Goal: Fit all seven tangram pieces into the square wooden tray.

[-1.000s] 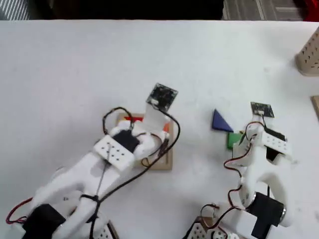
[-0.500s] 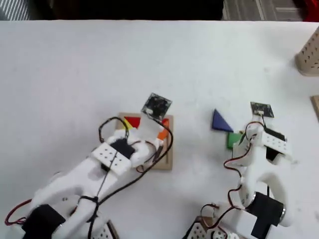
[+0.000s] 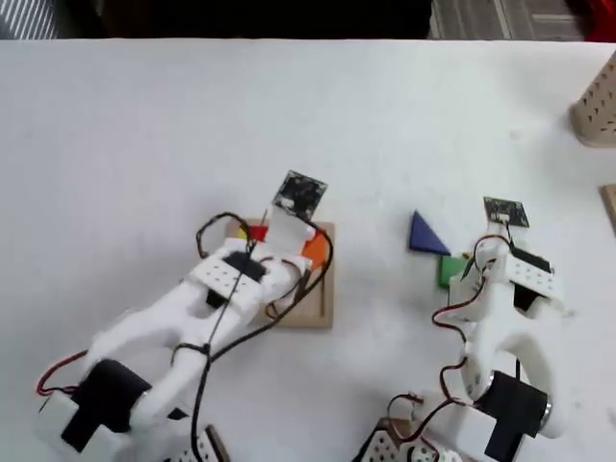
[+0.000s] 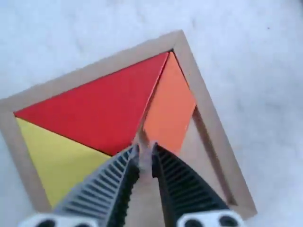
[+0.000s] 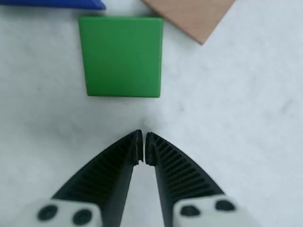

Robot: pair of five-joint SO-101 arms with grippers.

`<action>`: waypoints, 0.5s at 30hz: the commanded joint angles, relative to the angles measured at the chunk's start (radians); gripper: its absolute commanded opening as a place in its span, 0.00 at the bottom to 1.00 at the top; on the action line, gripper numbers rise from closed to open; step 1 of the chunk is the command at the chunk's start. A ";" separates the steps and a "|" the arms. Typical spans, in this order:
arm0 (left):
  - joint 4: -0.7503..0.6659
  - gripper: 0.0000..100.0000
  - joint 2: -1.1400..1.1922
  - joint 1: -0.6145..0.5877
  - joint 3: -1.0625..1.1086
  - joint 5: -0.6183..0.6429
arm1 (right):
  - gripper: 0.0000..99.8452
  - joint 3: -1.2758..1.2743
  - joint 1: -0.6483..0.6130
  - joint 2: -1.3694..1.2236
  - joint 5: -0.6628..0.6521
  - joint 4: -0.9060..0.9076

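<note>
The square wooden tray [image 4: 204,113] holds a large red triangle [image 4: 99,109], a yellow triangle [image 4: 57,165] and an orange piece [image 4: 173,111]; part of its floor is bare. My left gripper [image 4: 144,152] hangs shut just above the spot where red and orange meet, with nothing in it. In the high view the left arm covers most of the tray [image 3: 323,306]. A green square [image 5: 120,56] lies on the table just ahead of my shut right gripper [image 5: 143,142], with a blue triangle [image 3: 424,234] beyond it and a tan piece [image 5: 189,14] beside it.
A pale wooden block [image 3: 597,108] stands at the table's far right edge. White table stretches wide behind the tray and to its left. The right arm [image 3: 505,318] stands over the green square [image 3: 449,270] near the front edge.
The left arm's wrist drew back toward the tray, then edged forward again, while its elbow moved forward and slightly right. The right arm and the loose pieces kept still.
</note>
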State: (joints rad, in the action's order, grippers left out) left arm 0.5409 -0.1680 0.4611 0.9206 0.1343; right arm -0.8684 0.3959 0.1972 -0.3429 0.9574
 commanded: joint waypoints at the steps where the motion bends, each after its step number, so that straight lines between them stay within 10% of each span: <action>1: -0.018 0.08 0.007 -0.004 -0.049 -0.009 | 0.02 0.003 -0.015 0.039 -0.011 -0.012; 15: -0.127 0.08 0.007 -0.010 -0.052 -0.002 | 0.02 0.003 -0.024 0.039 -0.011 -0.013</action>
State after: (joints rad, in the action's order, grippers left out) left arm 0.4457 -0.1557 0.4595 0.9206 0.1343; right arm -0.8684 0.3882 0.1972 -0.3429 0.9574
